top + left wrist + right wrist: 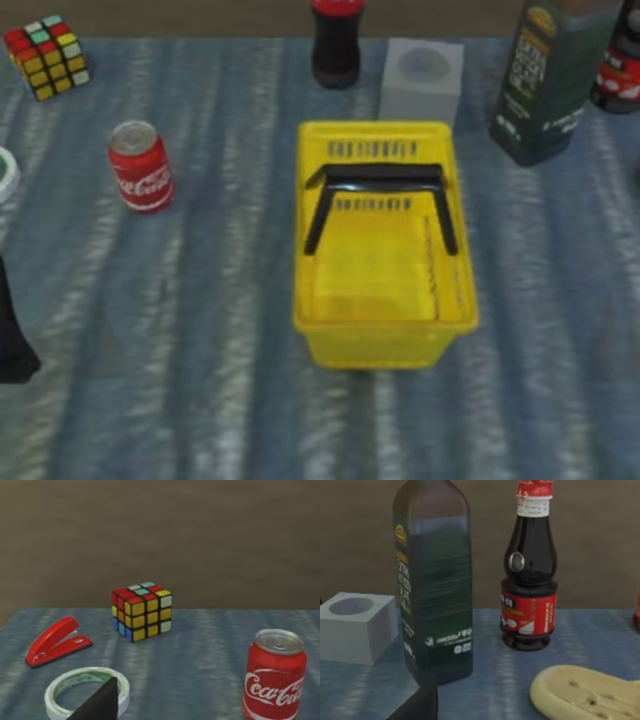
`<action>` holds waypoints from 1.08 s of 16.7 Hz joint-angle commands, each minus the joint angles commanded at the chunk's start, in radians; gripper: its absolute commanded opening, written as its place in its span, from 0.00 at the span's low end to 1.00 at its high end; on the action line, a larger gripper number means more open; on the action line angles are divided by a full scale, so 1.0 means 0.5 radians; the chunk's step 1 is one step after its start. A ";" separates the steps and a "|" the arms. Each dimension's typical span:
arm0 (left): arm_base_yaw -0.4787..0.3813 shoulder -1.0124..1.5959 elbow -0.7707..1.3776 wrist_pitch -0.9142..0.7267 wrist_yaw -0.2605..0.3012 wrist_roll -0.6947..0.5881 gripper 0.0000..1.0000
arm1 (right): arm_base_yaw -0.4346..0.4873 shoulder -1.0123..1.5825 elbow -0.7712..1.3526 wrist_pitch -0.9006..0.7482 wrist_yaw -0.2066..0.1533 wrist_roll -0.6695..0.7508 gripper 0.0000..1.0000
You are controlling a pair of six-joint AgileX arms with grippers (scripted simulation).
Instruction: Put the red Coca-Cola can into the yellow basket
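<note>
The red Coca-Cola can (141,166) stands upright on the blue cloth at the left of the table, and it also shows in the left wrist view (274,676). To its right, at the table's middle, sits the yellow basket (385,330), holding nothing, with its black handle (381,178) raised. My left arm (12,340) is at the table's left edge, nearer the front than the can. The left gripper (200,712) is open and apart from the can, with one dark finger (102,702) showing. My right gripper (462,712) is open, out of the top view, holding nothing.
A Rubik's cube (46,56) is at the back left, with a red stapler (55,642) and a tape roll (85,690) near it. Behind the basket stand a cola bottle (336,40) and a grey block (421,80). A dark green bottle (552,80), a sauce bottle (529,580) and a bread piece (585,695) are at the right.
</note>
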 joint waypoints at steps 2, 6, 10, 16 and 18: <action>0.000 0.000 0.000 0.000 0.000 0.000 1.00 | 0.000 0.000 0.000 0.000 0.000 0.000 1.00; -0.038 0.192 0.150 -0.139 0.023 0.049 1.00 | 0.000 0.000 0.000 0.000 0.000 0.000 1.00; -0.105 0.689 0.551 -0.489 0.053 0.170 1.00 | 0.000 0.000 0.000 0.000 0.000 0.000 1.00; -0.212 1.812 1.514 -1.244 0.080 0.451 1.00 | 0.000 0.000 0.000 0.000 0.000 0.000 1.00; -0.246 2.235 1.895 -1.520 0.084 0.560 1.00 | 0.000 0.000 0.000 0.000 0.000 0.000 1.00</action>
